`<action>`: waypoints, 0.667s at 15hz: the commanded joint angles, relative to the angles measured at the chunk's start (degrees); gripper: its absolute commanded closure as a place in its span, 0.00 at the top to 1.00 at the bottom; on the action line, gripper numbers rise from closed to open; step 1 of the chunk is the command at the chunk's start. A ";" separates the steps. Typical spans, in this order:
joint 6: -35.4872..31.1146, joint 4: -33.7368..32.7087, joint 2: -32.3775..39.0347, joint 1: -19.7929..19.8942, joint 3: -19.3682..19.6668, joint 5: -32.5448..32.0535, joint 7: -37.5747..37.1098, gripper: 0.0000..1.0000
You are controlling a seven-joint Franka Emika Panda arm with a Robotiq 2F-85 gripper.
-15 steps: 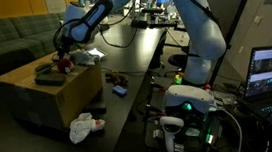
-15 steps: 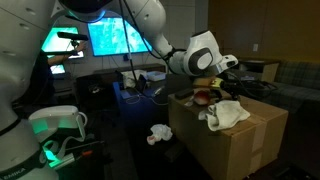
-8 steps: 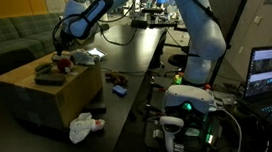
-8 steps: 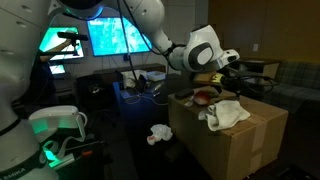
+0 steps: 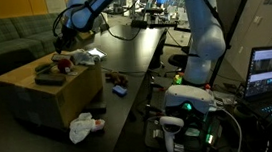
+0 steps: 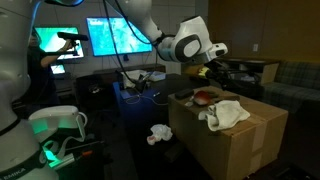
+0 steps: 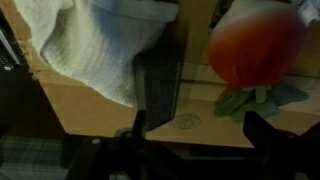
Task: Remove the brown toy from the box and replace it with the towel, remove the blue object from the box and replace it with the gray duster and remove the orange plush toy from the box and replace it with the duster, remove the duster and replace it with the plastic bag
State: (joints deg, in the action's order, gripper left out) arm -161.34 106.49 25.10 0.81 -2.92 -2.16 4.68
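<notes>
The orange plush toy (image 7: 255, 45), a rounded red-orange lump with a green patch at its edge, lies on top of the box (image 5: 37, 95). Just beside it you see the gray duster (image 7: 160, 80), a dark flat pad, and a white towel (image 7: 85, 45) touches the duster's far side. Your gripper (image 5: 60, 39) hangs above them, fingers (image 7: 265, 130) spread apart with nothing between. The plastic bag (image 5: 83, 126) lies crumpled on the dark tabletop at the box's foot. Lit monitors (image 6: 115, 35) glow in the dim room.
</notes>
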 commanded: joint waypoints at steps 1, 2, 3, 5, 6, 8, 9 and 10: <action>-1.82 5.98 -3.77 -0.39 -1.43 1.89 -0.09 1.00; -2.05 6.85 -3.84 -0.54 -1.89 2.07 0.04 1.00; -2.52 7.70 -3.81 -0.73 -2.19 2.08 0.05 1.00; -3.03 8.64 -3.37 -0.57 -3.30 2.62 0.62 1.00; -3.61 9.11 -3.11 -0.32 -3.98 2.93 1.17 1.00; -6.11 9.98 -2.47 -0.65 -4.09 2.23 1.27 1.00; -7.35 10.35 -2.19 -0.73 -4.15 1.92 1.36 1.00; -9.18 10.49 -1.64 -1.16 -3.66 1.14 1.18 1.00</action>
State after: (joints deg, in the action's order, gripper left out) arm -165.68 115.28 23.56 0.27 -6.88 -1.01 4.80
